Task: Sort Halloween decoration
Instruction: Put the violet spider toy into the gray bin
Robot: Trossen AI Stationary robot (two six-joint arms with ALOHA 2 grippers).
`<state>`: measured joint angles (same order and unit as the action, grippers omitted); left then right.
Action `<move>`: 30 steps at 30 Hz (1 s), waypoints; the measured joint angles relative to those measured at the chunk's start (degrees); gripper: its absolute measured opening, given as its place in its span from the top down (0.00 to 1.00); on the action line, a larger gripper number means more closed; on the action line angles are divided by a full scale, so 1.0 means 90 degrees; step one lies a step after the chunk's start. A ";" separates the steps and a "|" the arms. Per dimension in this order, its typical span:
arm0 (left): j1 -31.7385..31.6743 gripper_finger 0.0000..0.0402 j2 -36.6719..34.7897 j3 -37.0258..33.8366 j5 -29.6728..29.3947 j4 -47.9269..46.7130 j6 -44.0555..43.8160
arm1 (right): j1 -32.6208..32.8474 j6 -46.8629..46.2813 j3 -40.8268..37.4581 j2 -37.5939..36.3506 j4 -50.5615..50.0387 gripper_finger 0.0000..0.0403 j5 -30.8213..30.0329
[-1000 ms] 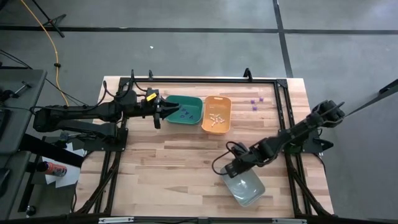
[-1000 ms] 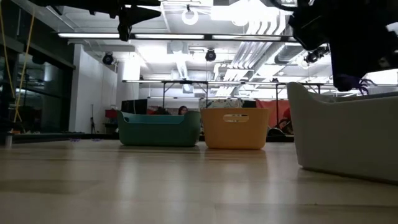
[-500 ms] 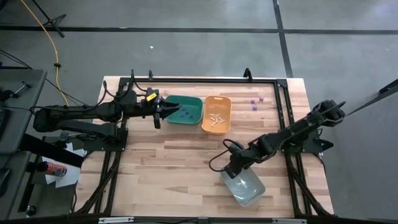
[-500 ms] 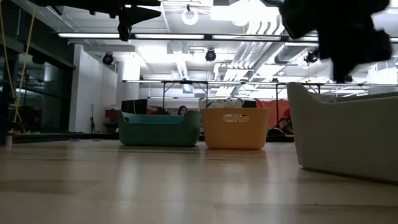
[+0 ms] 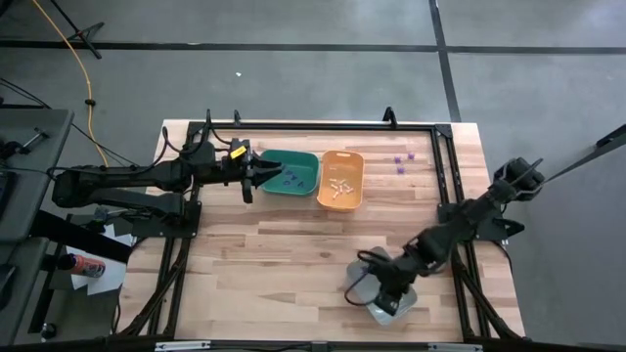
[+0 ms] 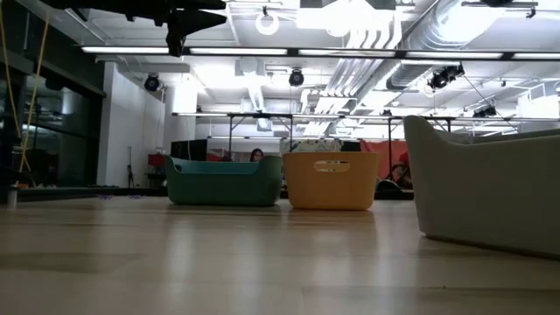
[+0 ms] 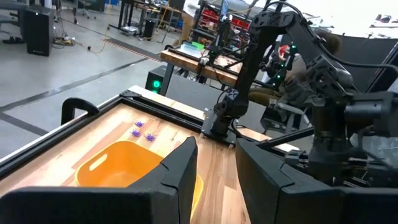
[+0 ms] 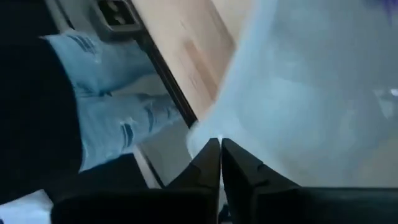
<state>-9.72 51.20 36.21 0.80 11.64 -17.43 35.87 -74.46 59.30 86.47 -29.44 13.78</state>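
**Right arm moves over the grey bin**

The right gripper (image 5: 389,289) has swung toward the lower edge of the high view; a second ago it hung at the grey bin's (image 5: 383,311) upper rim, and now it sits over the bin's inside, in the lower right of the frame. In its wrist view the two fingers (image 8: 208,163) are pressed together with nothing visible between them, pale bin wall filling the right of the picture. In the low view the arm that crossed the upper right has gone from sight.

The left gripper (image 5: 256,176) has not moved, waiting at the green bin's (image 5: 305,158) left rim, jaws parted and empty.

Purple trinkets (image 5: 403,161) lie loose on the table at upper right, others sit in the green bin, and cream trinkets (image 5: 339,186) are in the orange bin (image 5: 353,158).

Judging by this, the right arm is still busy at the grey bin, so sorting remains unfinished.
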 joint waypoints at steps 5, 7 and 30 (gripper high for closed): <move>0.0000 0.75 0.0000 0.0000 0.0000 -0.0021 0.0005 | 0.0425 -0.1028 -0.0023 0.0099 -0.1056 0.98 0.0009; 0.0000 0.75 0.0000 0.0000 0.0000 -0.0032 0.0005 | 0.0536 -0.1338 -0.0026 0.0107 -0.1465 0.99 0.0041; -0.0002 0.75 0.0002 0.0000 -0.0027 -0.0036 0.0055 | 0.0929 -0.0959 -0.0026 0.0112 -0.4732 1.00 0.0049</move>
<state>-9.74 51.22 36.21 0.56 11.31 -16.94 44.23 -83.09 59.07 87.48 -72.03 14.22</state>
